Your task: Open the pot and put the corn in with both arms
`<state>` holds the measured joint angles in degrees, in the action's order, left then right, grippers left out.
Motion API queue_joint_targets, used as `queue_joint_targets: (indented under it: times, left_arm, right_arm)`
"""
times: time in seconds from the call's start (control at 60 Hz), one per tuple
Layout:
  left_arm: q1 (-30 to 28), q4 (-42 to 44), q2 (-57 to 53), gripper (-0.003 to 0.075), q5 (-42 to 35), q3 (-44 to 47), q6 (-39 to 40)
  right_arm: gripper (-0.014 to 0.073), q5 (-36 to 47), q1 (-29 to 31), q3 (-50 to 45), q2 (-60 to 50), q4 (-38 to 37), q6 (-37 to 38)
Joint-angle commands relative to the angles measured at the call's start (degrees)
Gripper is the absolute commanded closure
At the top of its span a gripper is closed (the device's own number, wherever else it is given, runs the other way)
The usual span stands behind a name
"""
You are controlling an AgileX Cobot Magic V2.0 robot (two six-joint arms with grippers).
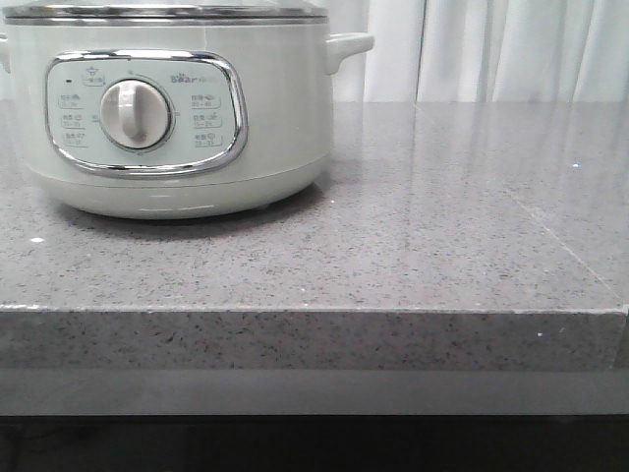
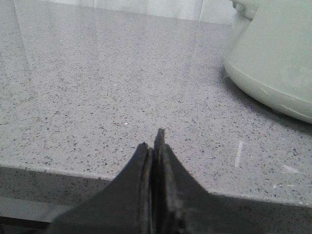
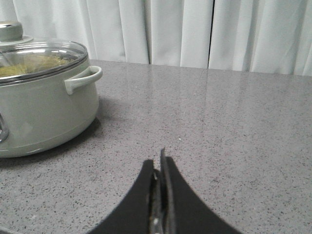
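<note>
Glass is what worries me first: the lid [image 3: 34, 51] is sitting shut on the pot [image 1: 167, 108], and something yellowish is showing through it in the right wrist view, which may be the corn, though I cannot tell. I am seeing no loose cob on the grey stone counter [image 1: 442, 226] in any view, so I am risking a search for a thing that may already be inside.

I am also judging that lifting the lid by its knob [image 3: 10, 30] could go badly if the fingers are pinching off-centre; smooth metal would slip, and the lid would drop back on the rim or slide onto the counter.

The pot is standing at the far left of the counter, its dial [image 1: 136, 114] facing me.

Both grippers are hanging near the counter's near edge, the left gripper [image 2: 152, 141] and the right gripper [image 3: 157, 160] each pressed fully together, holding nothing and touching nothing.
</note>
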<state>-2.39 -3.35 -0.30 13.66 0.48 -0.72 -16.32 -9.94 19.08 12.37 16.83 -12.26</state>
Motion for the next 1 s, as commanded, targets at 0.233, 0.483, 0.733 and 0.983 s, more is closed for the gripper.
queue_joint_targets:
  times: [0.233,0.483,0.733,0.983]
  left_arm:
    - [-0.12,-0.55,-1.27,0.0738,-4.32,-0.1,0.72]
    - [-0.12,-0.55,-1.27,0.0738,-4.32,-0.1,0.72]
    - [-0.12,-0.55,-1.27,0.0738,-4.32,-0.1,0.72]
    - [-0.12,-0.55,-1.27,0.0738,-4.32,-0.1,0.72]
  right_arm:
    - [0.0662,3.94,-0.09,1.55,0.49,0.19,-0.61]
    - [0.0662,3.94,-0.09,1.55,0.49,0.19,-0.61]
    - [0.0662,4.17,-0.09,1.55,0.49,0.19,-0.61]
    - [0.0662,13.83,1.08,-5.03,-0.71,-3.07,0.43]
